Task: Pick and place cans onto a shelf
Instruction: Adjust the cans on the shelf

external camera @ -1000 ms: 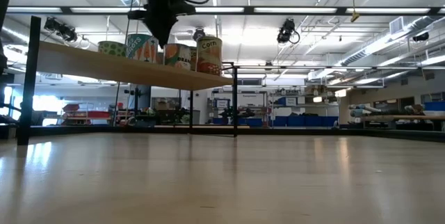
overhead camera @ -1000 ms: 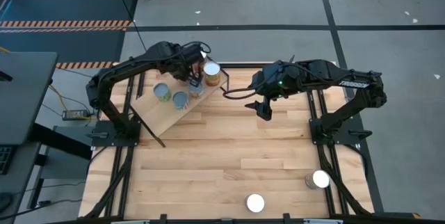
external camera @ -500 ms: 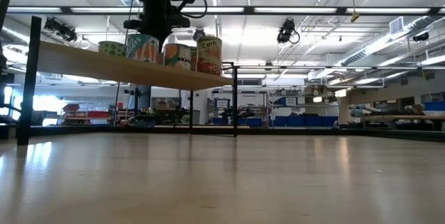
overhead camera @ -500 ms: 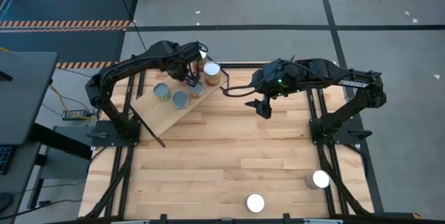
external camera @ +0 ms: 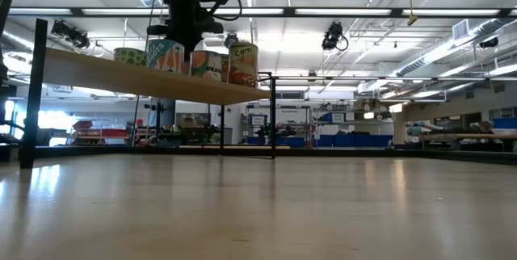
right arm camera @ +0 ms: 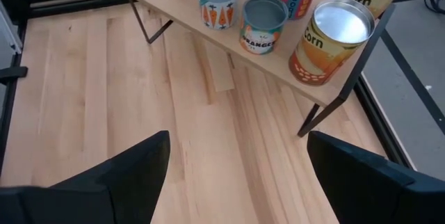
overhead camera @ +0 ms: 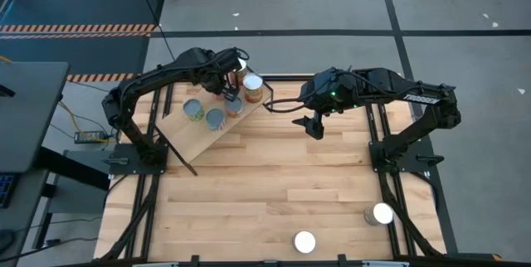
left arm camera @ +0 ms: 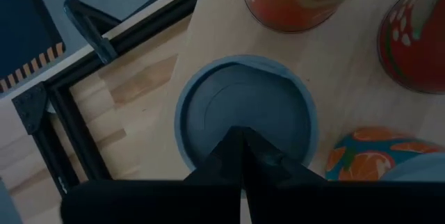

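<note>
Two cans [overhead camera: 304, 241] stood far from the shelf [overhead camera: 207, 126]; nearer right tool [overhead camera: 316, 128] was spread, empty.

6 cans [overhead camera: 215, 118] on shelf [overhead camera: 196, 138], 2 cans [overhead camera: 304, 241] near front

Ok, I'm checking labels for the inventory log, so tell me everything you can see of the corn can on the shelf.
The corn can is the largest tin in the group: a cylinder with a shiny silver ribbed top and an orange-yellow label reading "Corn". It stands upright at the end corner of the shelf, above a black bracket leg, close beside the orange-labelled can; I cannot tell whether they touch. In the low view it stands rightmost in the row. No gripper holds it.
</note>
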